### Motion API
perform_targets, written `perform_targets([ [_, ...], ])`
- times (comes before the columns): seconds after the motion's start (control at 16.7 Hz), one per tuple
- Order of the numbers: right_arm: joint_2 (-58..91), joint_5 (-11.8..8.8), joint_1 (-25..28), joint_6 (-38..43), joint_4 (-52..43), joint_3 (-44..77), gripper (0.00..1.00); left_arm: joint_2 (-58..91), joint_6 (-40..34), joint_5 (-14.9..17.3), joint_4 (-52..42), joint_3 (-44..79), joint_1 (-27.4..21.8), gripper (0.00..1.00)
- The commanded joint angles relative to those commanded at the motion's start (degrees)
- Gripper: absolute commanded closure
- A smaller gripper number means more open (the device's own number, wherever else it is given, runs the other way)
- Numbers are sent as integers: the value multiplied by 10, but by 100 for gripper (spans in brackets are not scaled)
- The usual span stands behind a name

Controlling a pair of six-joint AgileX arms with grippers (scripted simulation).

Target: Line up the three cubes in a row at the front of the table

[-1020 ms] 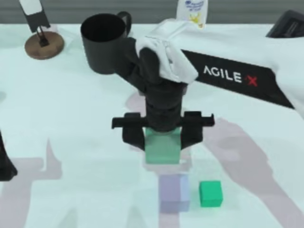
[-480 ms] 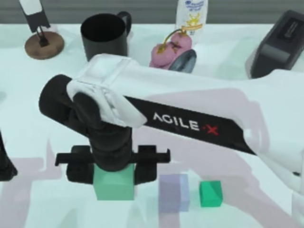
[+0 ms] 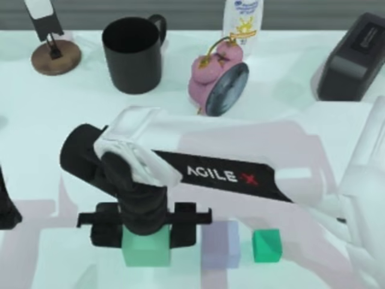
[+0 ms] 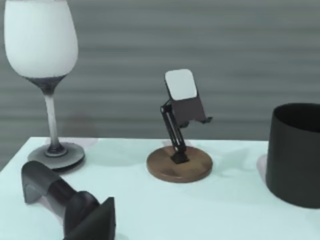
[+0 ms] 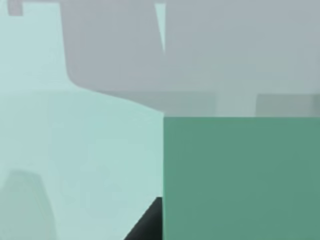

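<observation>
The table [image 3: 48, 120] carries a black mug [image 3: 132, 54], pink alarm clock [image 3: 218, 78] and phone stand [image 3: 54, 54] across the upper frame; three cubes [image 3: 220, 244] line its lower edge.

Matte mint cube [image 3: 145, 253]; wooden phone stand base [image 4: 179, 168].

A grey, horizontally ribbed wall [image 4: 240, 55] stands behind the pale tabletop.

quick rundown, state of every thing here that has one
Large mint-green matte cube: between the right gripper's fingers, left end of the front row.
Mid-sized pale lavender-blue cube: free on the table, middle.
Small bright green cube: free, right end.
Right gripper: shut on the mint cube.
Left gripper: parked at the left edge.
Black mug: upright.
Wine glass: upright.
</observation>
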Motion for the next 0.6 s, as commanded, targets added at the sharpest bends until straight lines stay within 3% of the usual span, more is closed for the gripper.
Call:
perform_targets([
  [0.36,10,1,1,1,30,-23,100,0,0,0,0,0,0,0],
  [0.6,10,1,1,1,30,-23,70,0,0,0,0,0,0,0],
])
